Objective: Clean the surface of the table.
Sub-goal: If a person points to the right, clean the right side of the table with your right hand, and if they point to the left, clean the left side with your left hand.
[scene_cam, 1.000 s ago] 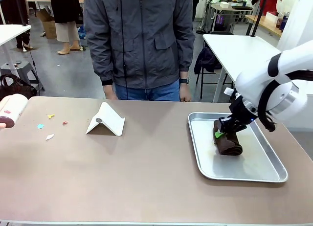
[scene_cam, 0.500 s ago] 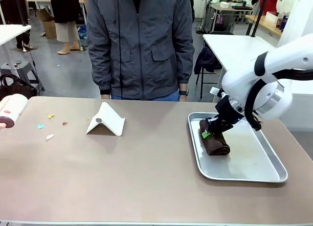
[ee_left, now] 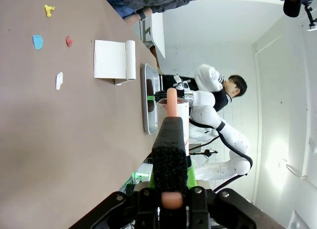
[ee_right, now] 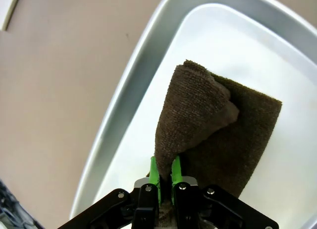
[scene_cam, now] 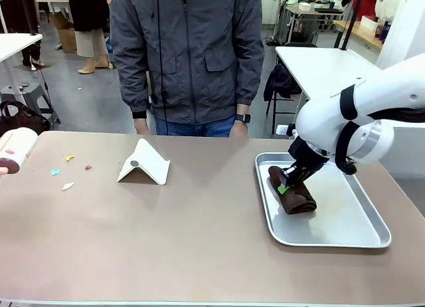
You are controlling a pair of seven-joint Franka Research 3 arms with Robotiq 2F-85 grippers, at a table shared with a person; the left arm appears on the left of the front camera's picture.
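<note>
Our taupe counter [scene_cam: 199, 247] lies smooth, matte, dotted with coloured scraps [scene_cam: 55, 171]; right pincer [scene_cam: 284, 187] pinches a brown cloth [scene_cam: 300, 201], left pincer [ee_left: 170, 179] clamps a black tool [ee_left: 169, 144].

One table [scene_cam: 199, 247]. On it, at the right, one metal tray [scene_cam: 362, 235] with one brown cloth [scene_cam: 297, 198]; left of middle, one white folded stand [scene_cam: 146, 163]; far left, four small scraps [scene_cam: 68, 158]: yellow, blue, red, white. One white roller [scene_cam: 17, 149] at the left edge. One person [scene_cam: 189, 54] at the far side.
</note>
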